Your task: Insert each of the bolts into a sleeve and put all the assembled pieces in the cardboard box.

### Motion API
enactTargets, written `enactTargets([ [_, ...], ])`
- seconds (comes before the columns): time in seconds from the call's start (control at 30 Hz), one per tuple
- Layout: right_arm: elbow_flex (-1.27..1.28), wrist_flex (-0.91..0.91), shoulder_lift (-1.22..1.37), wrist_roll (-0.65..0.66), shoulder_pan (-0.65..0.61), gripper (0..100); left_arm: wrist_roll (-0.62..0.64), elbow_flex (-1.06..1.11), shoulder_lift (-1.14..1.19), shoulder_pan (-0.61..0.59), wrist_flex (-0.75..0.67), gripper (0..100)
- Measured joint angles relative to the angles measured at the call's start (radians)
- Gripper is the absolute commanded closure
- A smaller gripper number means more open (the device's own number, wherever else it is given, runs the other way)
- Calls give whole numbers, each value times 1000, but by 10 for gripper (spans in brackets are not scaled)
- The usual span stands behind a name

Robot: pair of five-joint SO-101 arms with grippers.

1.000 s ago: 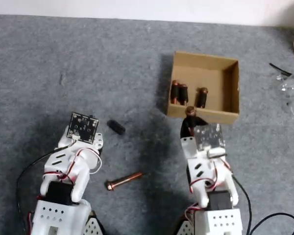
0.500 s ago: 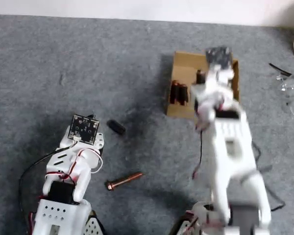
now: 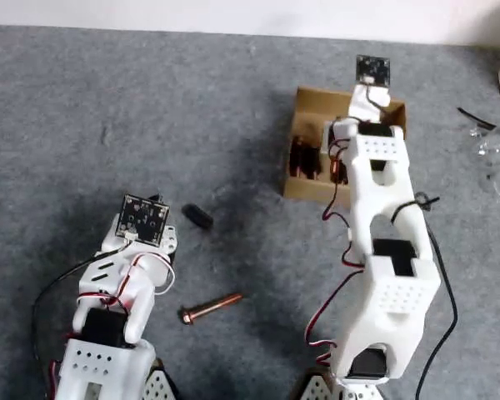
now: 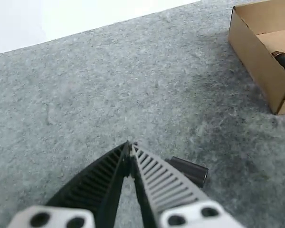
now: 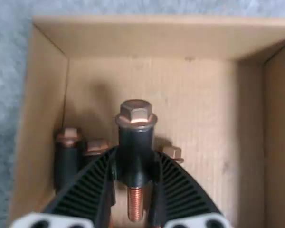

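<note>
Right gripper is pinching a sleeved bolt, threaded end poking out between the fingers, right over the cardboard box. Three assembled pieces lie on the box floor below. Left gripper, jaws pressed together, hovers above the grey carpet. From above, a loose sleeve sits just beside it at three o'clock, a bare bolt at six o'clock of that sleeve, and the box off at two.
</note>
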Motion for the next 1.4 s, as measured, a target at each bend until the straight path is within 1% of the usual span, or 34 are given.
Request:
enactTargets([
  [0.17,-6,12,66,-2,-5,826,0,0,0,0,0,993],
  [0.2,-12,25,69,-2,-5,807,0,0,0,0,0,993],
  [0.37,-20,80,69,49,-3,802,0,0,0,0,0,993],
  [0.57,-20,124,68,52,-5,803,0,0,0,-2,0,993],
  [0.7,-20,167,-11,58,-23,803,6,0,0,-71,0,993],
  [0.8,8,190,-130,60,-87,803,58,0,0,-132,-32,993],
  [0.87,58,195,-204,61,-150,803,69,0,0,-143,-40,993],
  [1.13,298,189,-473,68,-474,803,74,0,0,-166,-43,993],
  [1.27,443,75,-502,74,-600,803,87,0,0,-193,-44,993],
  [1.4,563,-55,-466,173,-640,803,107,0,0,-206,-44,993],
])
